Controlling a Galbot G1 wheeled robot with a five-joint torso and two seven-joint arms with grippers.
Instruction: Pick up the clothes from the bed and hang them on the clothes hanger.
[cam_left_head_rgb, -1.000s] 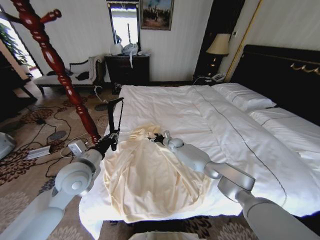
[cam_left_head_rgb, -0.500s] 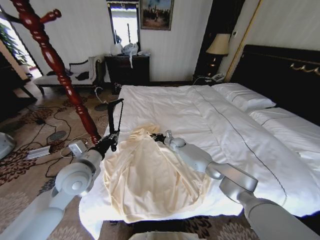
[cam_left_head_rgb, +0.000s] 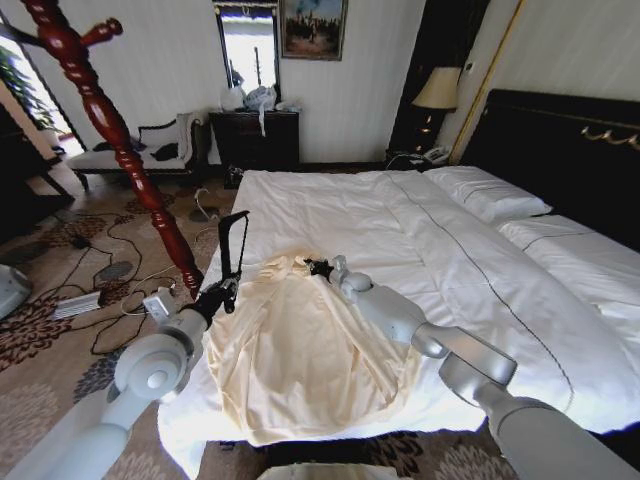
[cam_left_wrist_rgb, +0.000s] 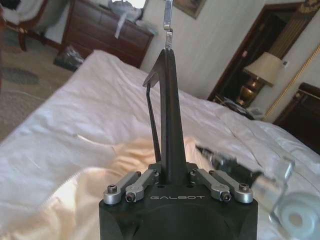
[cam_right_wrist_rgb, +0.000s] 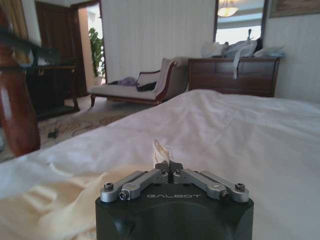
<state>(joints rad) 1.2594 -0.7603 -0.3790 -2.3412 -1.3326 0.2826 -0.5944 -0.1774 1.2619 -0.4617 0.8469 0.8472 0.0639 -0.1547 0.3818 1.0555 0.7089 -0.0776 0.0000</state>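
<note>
Now left gripper (cam_left_wrist_rgb: 171, 176) clamps clothes hanger (cam_left_head_rgb: 234, 245) off bed (cam_left_head_rgb: 330, 205) edge; right gripper (cam_right_wrist_rgb: 170, 165) pinches clothes (cam_left_head_rgb: 300, 350).

Cream clothes (cam_left_head_rgb: 300, 360) (white bed (cam_left_head_rgb: 420, 240)).

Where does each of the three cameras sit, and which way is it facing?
Head view: high on the robot, looking down at the bed; both arms show, left gripper and right gripper at the clothes.
Left wrist view: behind its jaws, shut on the clothes hanger, facing the headboard side.
Right wrist view: behind its jaws, pinching cream fabric, facing the dresser.
Shared: bed, clothes.
</note>
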